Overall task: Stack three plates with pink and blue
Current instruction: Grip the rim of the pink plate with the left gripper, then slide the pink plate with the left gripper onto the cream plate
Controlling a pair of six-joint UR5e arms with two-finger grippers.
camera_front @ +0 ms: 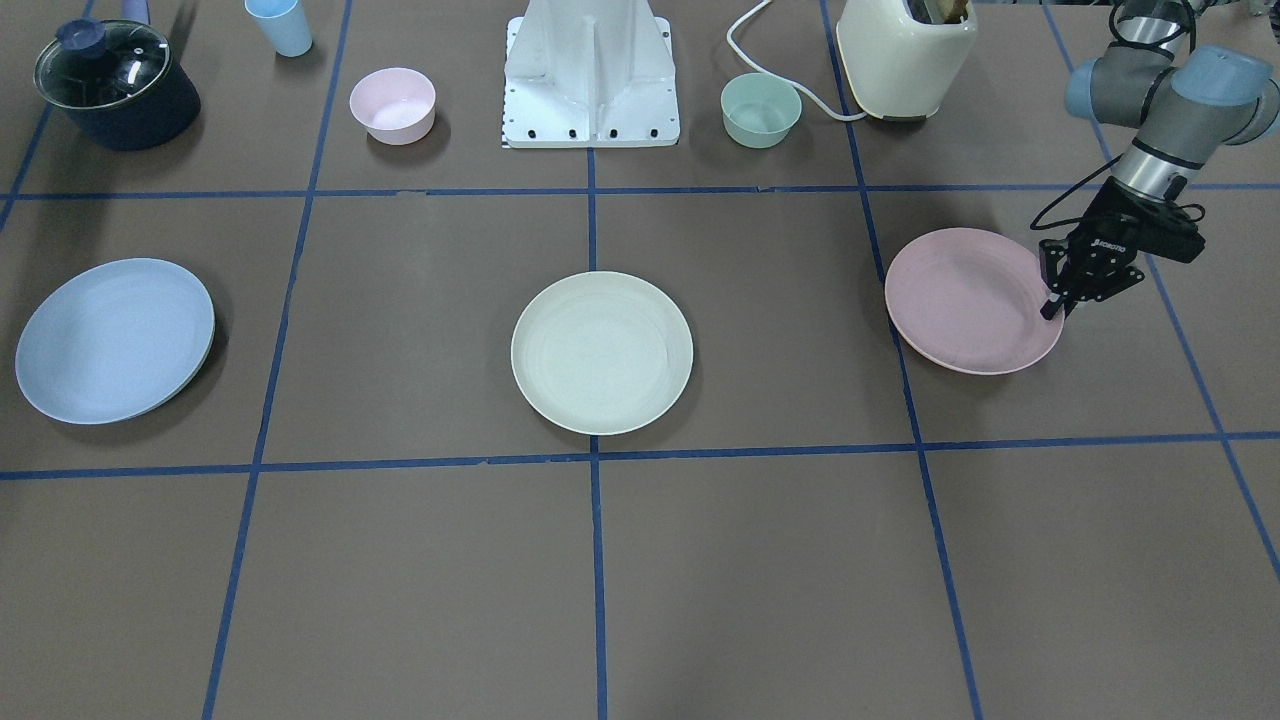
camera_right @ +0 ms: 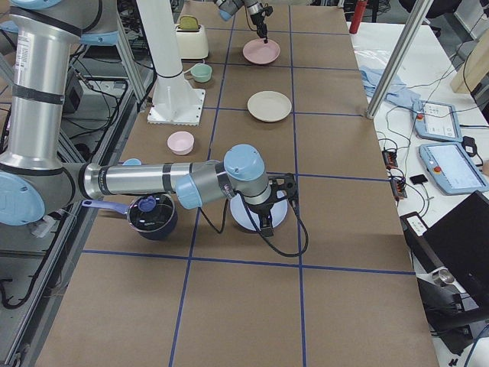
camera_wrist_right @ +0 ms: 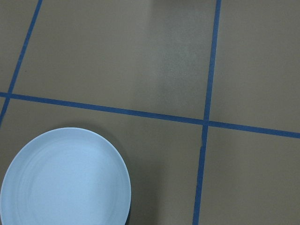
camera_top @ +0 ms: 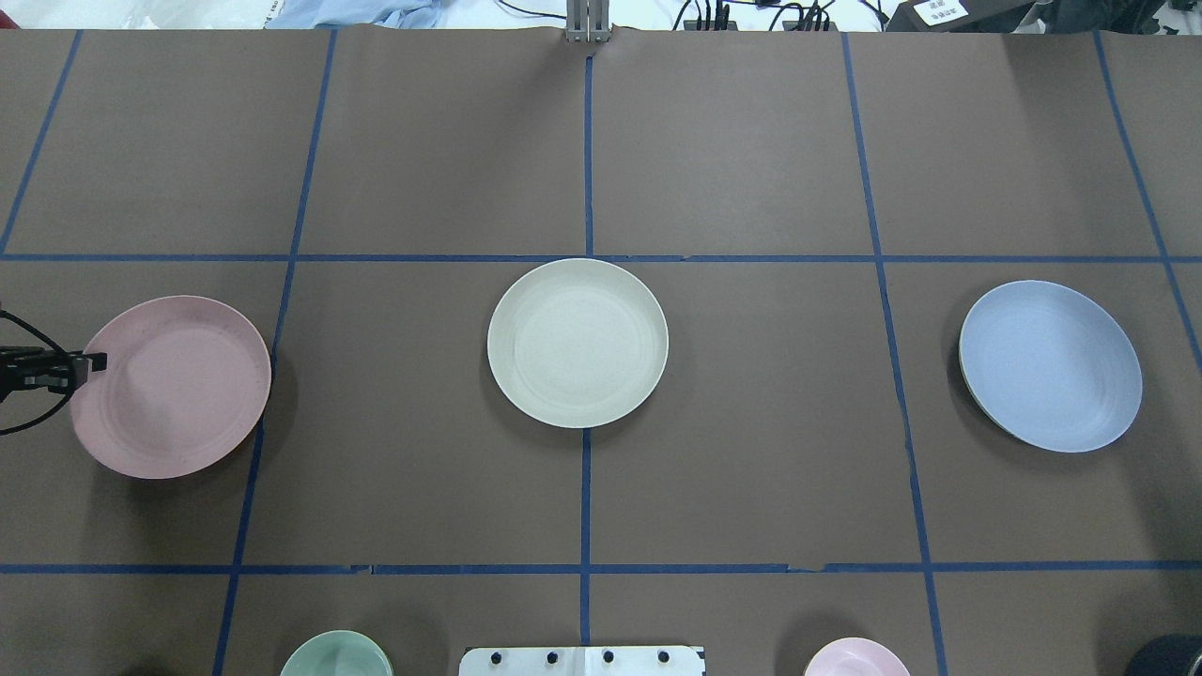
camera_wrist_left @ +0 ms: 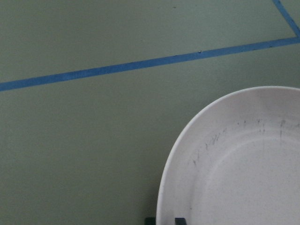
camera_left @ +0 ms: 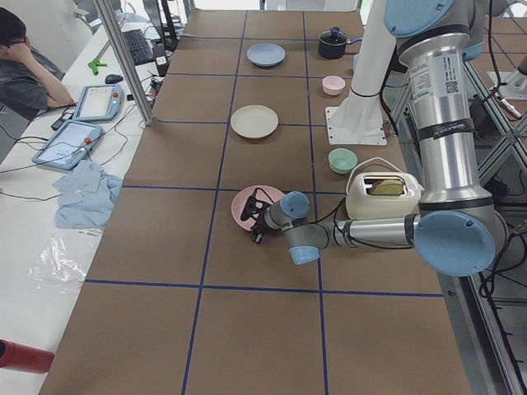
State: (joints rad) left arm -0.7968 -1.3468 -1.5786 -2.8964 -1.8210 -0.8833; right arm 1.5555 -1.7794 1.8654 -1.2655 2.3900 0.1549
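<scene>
The pale pink plate (camera_front: 965, 300) lies at the table's left end and also shows in the overhead view (camera_top: 174, 385). My left gripper (camera_front: 1052, 308) is at its outer rim. In the left wrist view the fingertips (camera_wrist_left: 150, 220) straddle the plate's edge (camera_wrist_left: 243, 168) and are closing on it. The cream plate (camera_front: 601, 352) lies flat at the centre. The pale blue plate (camera_front: 113, 340) lies at the right end. My right gripper (camera_right: 266, 222) hovers over the blue plate; it is open. The right wrist view shows the blue plate (camera_wrist_right: 65, 180) at lower left.
Along the robot's side stand a lidded dark pot (camera_front: 115, 85), a blue cup (camera_front: 280, 25), a small pink bowl (camera_front: 392, 105), the arm base (camera_front: 590, 80), a small green bowl (camera_front: 760, 110) and a cream toaster (camera_front: 905, 55) with its cord.
</scene>
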